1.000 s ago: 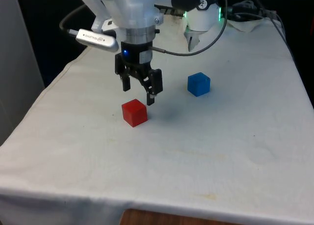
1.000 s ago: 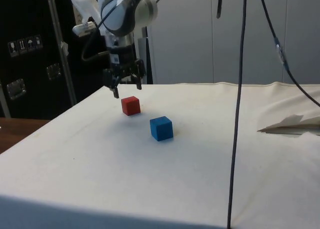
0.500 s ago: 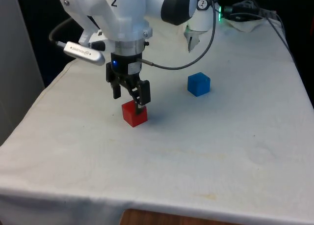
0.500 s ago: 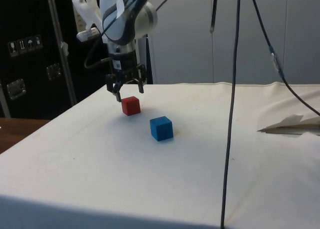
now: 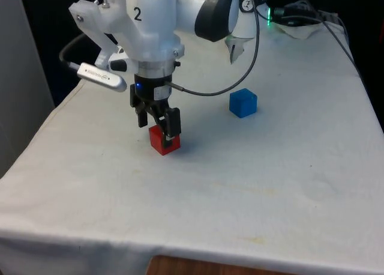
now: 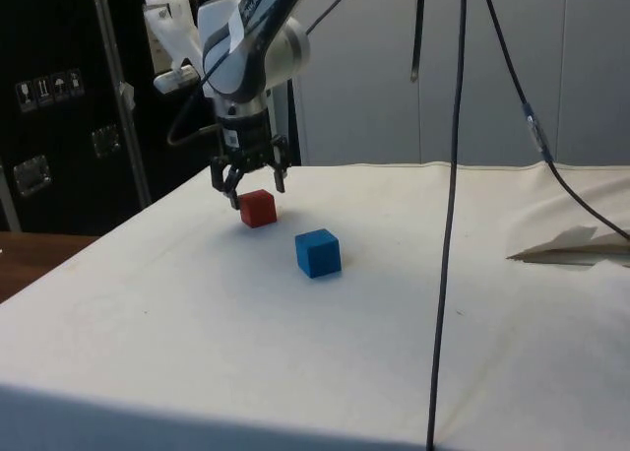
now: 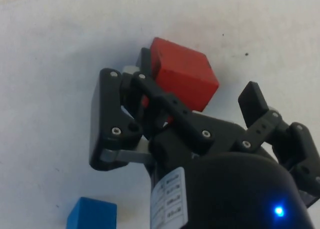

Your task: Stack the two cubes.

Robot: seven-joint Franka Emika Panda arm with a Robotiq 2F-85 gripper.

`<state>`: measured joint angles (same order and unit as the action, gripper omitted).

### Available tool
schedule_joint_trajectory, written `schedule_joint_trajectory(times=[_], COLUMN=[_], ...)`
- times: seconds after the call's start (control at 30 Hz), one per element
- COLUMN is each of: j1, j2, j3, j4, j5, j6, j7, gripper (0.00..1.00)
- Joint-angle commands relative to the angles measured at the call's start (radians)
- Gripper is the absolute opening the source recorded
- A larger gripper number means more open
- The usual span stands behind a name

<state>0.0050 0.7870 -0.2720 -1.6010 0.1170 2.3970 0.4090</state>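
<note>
The red cube (image 5: pixel 163 140) is small, with plain matte faces, and sits on the white cloth (image 5: pixel 252 185) towards the front view's left. The blue cube (image 5: pixel 243 102) stands well apart to its right. In the side view, dark cabinets (image 6: pixel 49 96) are behind. The gripper (image 5: pixel 161 128) is low over the red cube, its jaws apart on either side, not yet clamped.

— Anything crowding the red cube (image 5: pixel 162 140)?
— Only the hand (image 5: pixel 159 125), fingers spread, one either side of it. Bare cloth all round on the surface (image 5: pixel 240 185).
— And the blue cube (image 5: pixel 243 102)?
— Well apart, toward the front view's right. Open on every side and from above. Dangling cables (image 6: pixel 453 175) nearer the side camera.
</note>
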Motion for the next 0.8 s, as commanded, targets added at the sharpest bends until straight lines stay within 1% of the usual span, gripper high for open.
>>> schedule_joint_trajectory(times=[0.0,0.03,0.07,0.27,0.3,0.37,0.57,0.6,0.63,0.77], j1=[-0.001,0.0,-0.001,-0.002,0.001,-0.003,-0.004,0.001,-0.005,-0.007], j2=[0.002,0.0,0.003,0.008,0.005,0.008,0.009,0.008,0.009,0.009], j3=[0.003,0.0,0.004,0.006,0.002,0.008,0.013,0.005,0.015,0.02], j4=[0.0,0.0,0.0,0.002,0.0,0.002,0.001,0.0,0.001,0.004], j5=[0.007,0.0,0.008,0.008,0.0,0.01,0.029,0.019,0.031,0.045], j6=[0.002,0.0,0.002,0.001,-0.001,0.001,0.002,-0.001,0.002,0.005], j7=[0.007,0.0,0.012,0.042,0.039,0.047,0.049,0.052,0.048,0.038], gripper=[1.0,1.0,1.0,1.0,1.0,1.0,1.0,1.0,1.0,1.0])
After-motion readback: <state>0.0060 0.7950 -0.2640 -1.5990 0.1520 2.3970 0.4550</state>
